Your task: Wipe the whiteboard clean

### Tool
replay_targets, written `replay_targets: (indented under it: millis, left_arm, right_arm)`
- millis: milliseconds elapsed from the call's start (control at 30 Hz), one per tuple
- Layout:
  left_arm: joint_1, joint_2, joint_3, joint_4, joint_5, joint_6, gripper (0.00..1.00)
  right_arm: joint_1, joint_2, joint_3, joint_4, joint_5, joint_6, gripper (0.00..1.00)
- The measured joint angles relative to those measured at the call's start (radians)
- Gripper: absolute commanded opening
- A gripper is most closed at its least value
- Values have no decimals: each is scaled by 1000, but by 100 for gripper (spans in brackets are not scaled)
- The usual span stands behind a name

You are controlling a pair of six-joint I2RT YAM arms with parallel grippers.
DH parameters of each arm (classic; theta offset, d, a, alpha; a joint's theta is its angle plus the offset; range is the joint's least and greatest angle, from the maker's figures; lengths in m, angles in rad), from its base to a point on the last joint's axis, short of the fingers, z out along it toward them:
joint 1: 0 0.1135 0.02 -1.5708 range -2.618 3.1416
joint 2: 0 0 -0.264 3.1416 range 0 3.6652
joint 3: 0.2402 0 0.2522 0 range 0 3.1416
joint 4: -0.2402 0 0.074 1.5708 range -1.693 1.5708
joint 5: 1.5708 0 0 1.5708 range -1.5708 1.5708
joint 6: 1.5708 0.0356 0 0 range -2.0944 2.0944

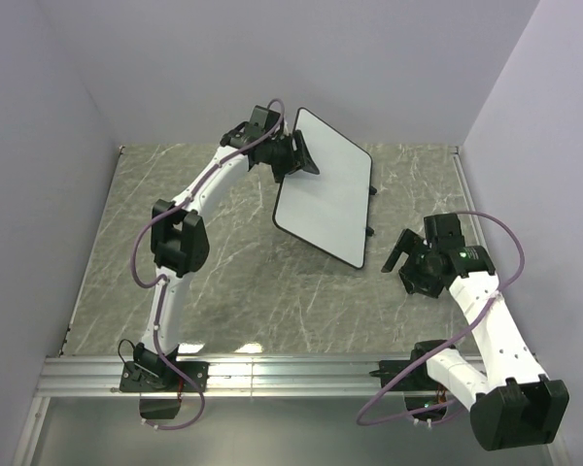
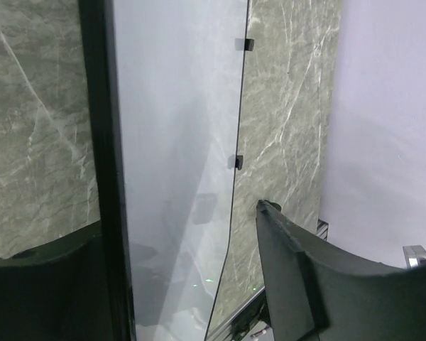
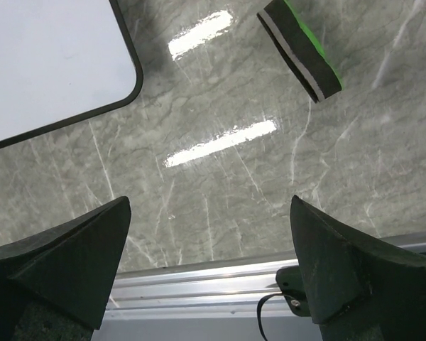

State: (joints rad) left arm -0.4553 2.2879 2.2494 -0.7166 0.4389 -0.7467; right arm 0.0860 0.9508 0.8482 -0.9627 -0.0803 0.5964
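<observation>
Grey veined stone forms the tabletop point(image 1: 223, 282), which is closed in by pale lavender walls point(image 1: 369, 58) at the left, far and right sides and edged by an aluminium rail point(image 1: 291, 374) at the near side. Toward the far middle the whiteboard point(image 1: 325, 194) is seen set slantwise and tilted. Its far corner shows against the back wall, and two small black feet point(image 1: 371, 190) are carried on its right edge. Its face is plain white — only dim reflections are shown in it in the left wrist view.

The thin black rim point(image 2: 103, 177) of its left edge is straddled by the left gripper point(image 1: 306, 157), whose jaws are spread well wider than the rim; whether either pad touches it cannot be told. Open stone is left between the board's near corner and the rail, and more lies to the left of the board, around the left arm point(image 1: 180, 243).

The right gripper point(image 1: 398, 252) is held just beside the board's near right corner, jaws spread wide with nothing between them — the right wall stands near. In the right wrist view a green eraser point(image 3: 302, 46) with a dark layered side is seen on the stone, apart from the board's rounded corner.
</observation>
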Motion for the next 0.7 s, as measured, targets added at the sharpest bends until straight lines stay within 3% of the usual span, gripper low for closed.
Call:
replay_targets:
  millis: [367, 567, 700]
  left_arm:
    - [21, -112, -44, -2, -37, 3, 81]
    - [111, -351, -176, -19, -159, 53, 83]
    - [262, -587, -406, 2, -281, 87, 81]
  right_arm:
    - [23, 0, 2, -1, 4, -5, 100]
    - [23, -24, 41, -27, 8, -5, 100]
    - [23, -51, 112, -38, -22, 1, 100]
